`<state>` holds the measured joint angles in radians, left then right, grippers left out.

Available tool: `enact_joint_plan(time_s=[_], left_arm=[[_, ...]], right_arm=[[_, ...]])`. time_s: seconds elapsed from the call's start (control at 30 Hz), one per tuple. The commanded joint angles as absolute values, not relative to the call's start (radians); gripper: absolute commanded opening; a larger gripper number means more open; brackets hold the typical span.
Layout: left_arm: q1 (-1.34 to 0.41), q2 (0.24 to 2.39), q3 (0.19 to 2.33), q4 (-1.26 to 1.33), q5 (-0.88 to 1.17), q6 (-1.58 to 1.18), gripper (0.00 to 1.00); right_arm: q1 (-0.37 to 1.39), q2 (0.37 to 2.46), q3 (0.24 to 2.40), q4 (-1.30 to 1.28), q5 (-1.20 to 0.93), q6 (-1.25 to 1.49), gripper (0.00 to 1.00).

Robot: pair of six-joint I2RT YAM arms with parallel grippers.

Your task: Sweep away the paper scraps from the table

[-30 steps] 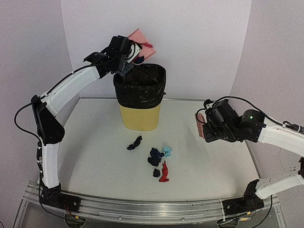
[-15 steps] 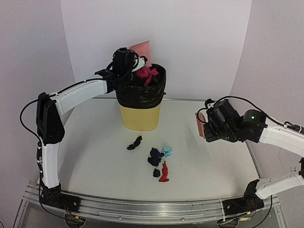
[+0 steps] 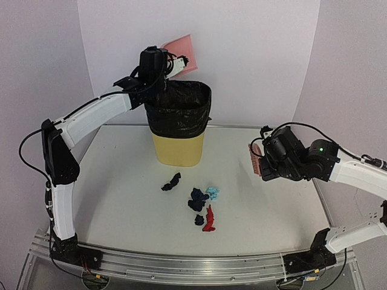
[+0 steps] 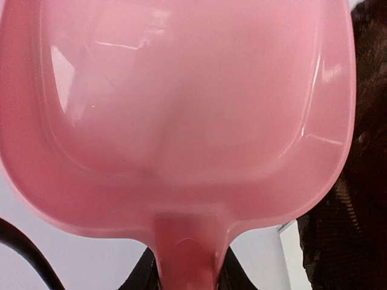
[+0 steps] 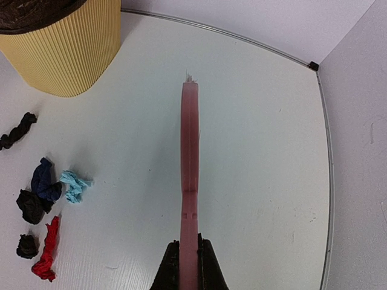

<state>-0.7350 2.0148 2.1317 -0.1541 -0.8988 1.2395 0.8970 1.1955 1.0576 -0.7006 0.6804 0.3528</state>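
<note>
The pink plastic dustpan (image 3: 179, 46) has lifted above the black-lined yellow bin (image 3: 178, 148), handle clamped in the left gripper (image 3: 172, 65); the right gripper (image 5: 188, 266) clamps the pink hand brush (image 5: 189, 157) right of it.

White table (image 3: 115, 199), metal rail (image 3: 181, 266) along its front edge. Yellow ribbed bin (image 3: 177, 151) with black liner (image 3: 179, 115) stands at back centre. In front of it lie paper scraps (image 3: 208, 223): navy twist (image 3: 171, 182) apart at left; navy wad (image 3: 196, 199), teal wad (image 3: 212, 193), small dark wad (image 3: 199, 220) and red strip (image 3: 209, 214) clustered
</note>
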Motion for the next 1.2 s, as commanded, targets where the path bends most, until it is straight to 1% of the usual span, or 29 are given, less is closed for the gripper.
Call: enact_joint_plan(time_s=[0.0,0.1,0.17,0.27,0.37,0.43,0.53,0.63,0.73,0.8,0.93,1.1,1.17], left_arm=[[-0.829,1.865,2.294,-0.445,-0.754,0.798,0.00],[-0.909,1.768,2.202,-0.448,-0.703,0.658,0.00],[-0.957,1.719,2.143,-0.456,-0.711,0.581,0.00],[-0.994,1.686,2.152,-0.581,-0.713,0.364,0.00],[-0.996,1.636,2.151,-0.724,-0.666,0.065,0.00],[-0.996,1.561,2.049,-0.734,-0.553,-0.058,0.00],[-0.996,1.404,1.857,-0.670,-0.418,-0.205,0.00],[-0.996,1.280,1.678,-0.636,-0.326,-0.329,0.00],[-0.996,1.214,1.603,-0.724,-0.333,-0.446,0.00],[-0.996,1.187,1.567,-0.799,-0.359,-0.521,0.00],[-0.996,1.130,1.495,-0.889,-0.351,-0.657,0.00],[-0.996,1.049,1.373,-0.997,-0.361,-0.844,0.00],[-0.996,1.007,1.290,-1.011,-0.358,-0.905,0.00]], right_arm=[[0.894,1.199,1.092,-0.689,0.684,0.346,0.00],[0.894,1.193,1.099,-0.689,0.651,0.364,0.00],[0.894,1.190,1.103,-0.688,0.600,0.386,0.00],[0.894,1.191,1.104,-0.675,0.491,0.426,0.00],[0.894,1.198,1.093,-0.620,0.338,0.453,0.00],[0.894,1.204,1.085,-0.566,0.221,0.476,0.00],[0.894,1.213,1.081,-0.505,0.111,0.518,0.00],[0.894,1.227,1.057,-0.404,-0.002,0.576,0.00],[0.894,1.276,1.042,-0.277,-0.117,0.647,0.00],[0.896,1.347,1.054,-0.211,-0.166,0.719,0.00],[0.903,1.505,1.110,-0.115,-0.196,0.863,0.00],[0.920,1.673,1.182,-0.009,-0.142,1.009,0.00],[0.931,1.717,1.198,0.061,-0.121,1.051,0.00]])
